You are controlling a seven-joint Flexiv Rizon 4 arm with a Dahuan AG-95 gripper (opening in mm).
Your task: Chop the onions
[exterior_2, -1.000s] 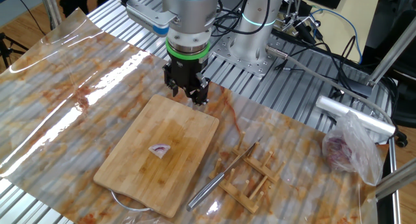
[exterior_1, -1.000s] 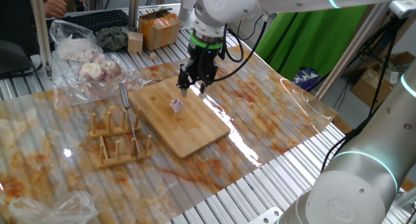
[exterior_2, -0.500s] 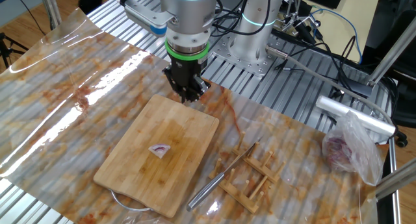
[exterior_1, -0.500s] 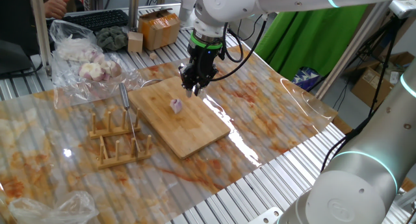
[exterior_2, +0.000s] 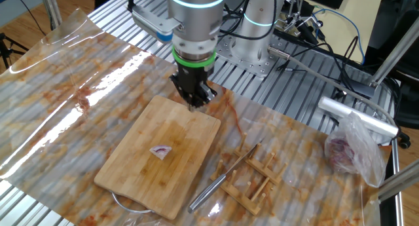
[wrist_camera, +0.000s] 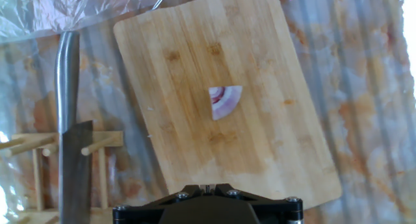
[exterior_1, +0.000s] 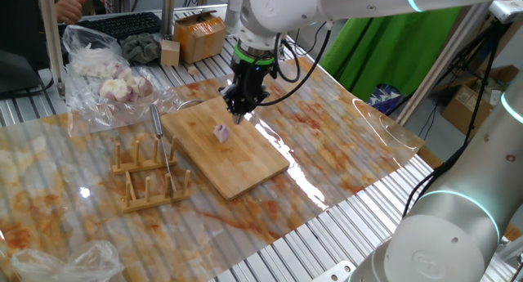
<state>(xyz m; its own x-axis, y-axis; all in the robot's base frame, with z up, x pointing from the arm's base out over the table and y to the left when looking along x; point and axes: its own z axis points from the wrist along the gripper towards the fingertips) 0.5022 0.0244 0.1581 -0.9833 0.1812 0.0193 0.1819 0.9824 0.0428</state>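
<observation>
A small purple-and-white onion wedge (exterior_1: 221, 132) lies near the middle of the wooden cutting board (exterior_1: 245, 163). It also shows in the other fixed view (exterior_2: 160, 150) and in the hand view (wrist_camera: 224, 101). My gripper (exterior_1: 240, 113) hovers above the board's far edge, beyond the wedge and apart from it. Its fingers are closed together and hold nothing. In the other fixed view the gripper (exterior_2: 194, 103) hangs over the board's (exterior_2: 134, 177) far end. In the hand view the jaws meet at the bottom edge (wrist_camera: 207, 186).
A steel knife (exterior_1: 164, 137) rests on a wooden peg rack (exterior_1: 151, 177) left of the board; it shows in the hand view (wrist_camera: 70, 139). A plastic bag of whole onions (exterior_1: 106, 79) lies at the back left. A clear sheet covers the stained table.
The gripper's fingers have closed from open to shut. The hand has shifted slightly over the board's far edge. The onion wedge has not moved.
</observation>
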